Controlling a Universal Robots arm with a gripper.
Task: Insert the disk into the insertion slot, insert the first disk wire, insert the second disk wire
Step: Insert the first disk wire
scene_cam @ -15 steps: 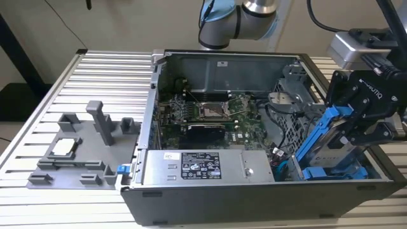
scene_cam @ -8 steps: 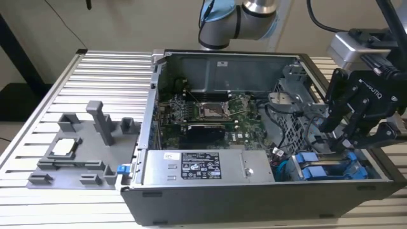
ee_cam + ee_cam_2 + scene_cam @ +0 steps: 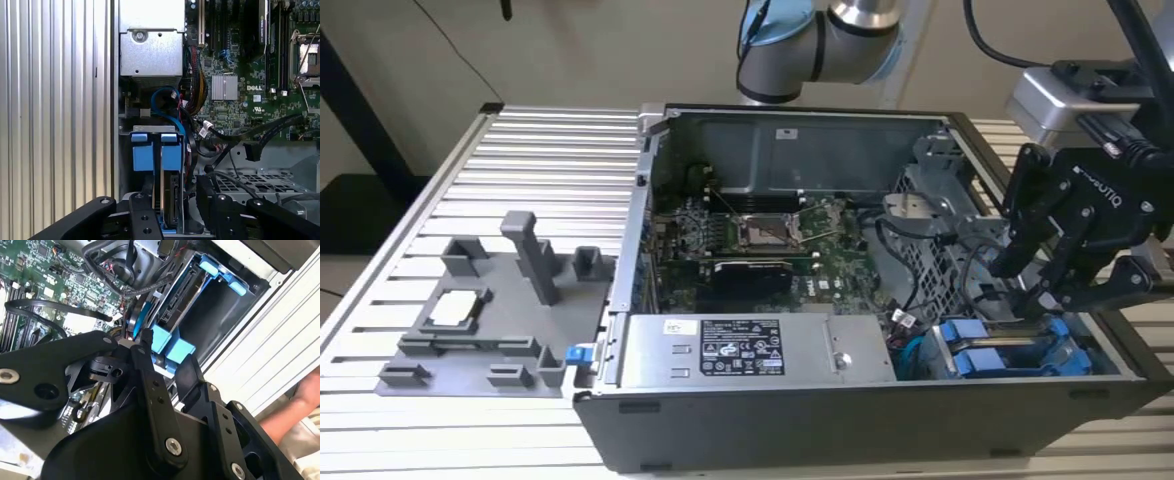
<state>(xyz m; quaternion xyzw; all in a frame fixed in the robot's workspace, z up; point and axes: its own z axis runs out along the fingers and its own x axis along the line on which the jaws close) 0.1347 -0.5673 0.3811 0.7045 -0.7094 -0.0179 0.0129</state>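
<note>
An open computer case point(image 3: 720, 420) lies on a slatted metal tabletop point(image 3: 547, 150), with its motherboard point(image 3: 761, 235) and labelled power supply point(image 3: 734, 350) exposed. A gray fixture tray point(image 3: 480, 330) sits on the tabletop just beside the case, toward the exterior view's left. The arm reaches in from the exterior view's right, and the black end effector point(image 3: 1027, 295) hangs above the drive bay at the case's near corner on that side, close above the bright blue carrier tabs point(image 3: 974, 350). In the first wrist view the disk point(image 3: 169, 200) stands on edge inside the bay, its silver body clipped in the blue frame and its blue tab pointing toward the power supply. The slot just beside it is empty. The end effector point(image 3: 176, 182) hangs over the disk with its fingers point(image 3: 205, 192) spread. Both fingers are above the disk and clear of it, so the disk is not pinched. In the second wrist view the end effector point(image 3: 165, 350) has the same blue tabs between its fingertips. A curled blue cable point(image 3: 160, 100) and loose black cables point(image 3: 260, 130) lie between the bay and the motherboard, apart from the disk. A person's hand point(image 3: 306, 390) rests beyond the case wall in the second wrist view.
</note>
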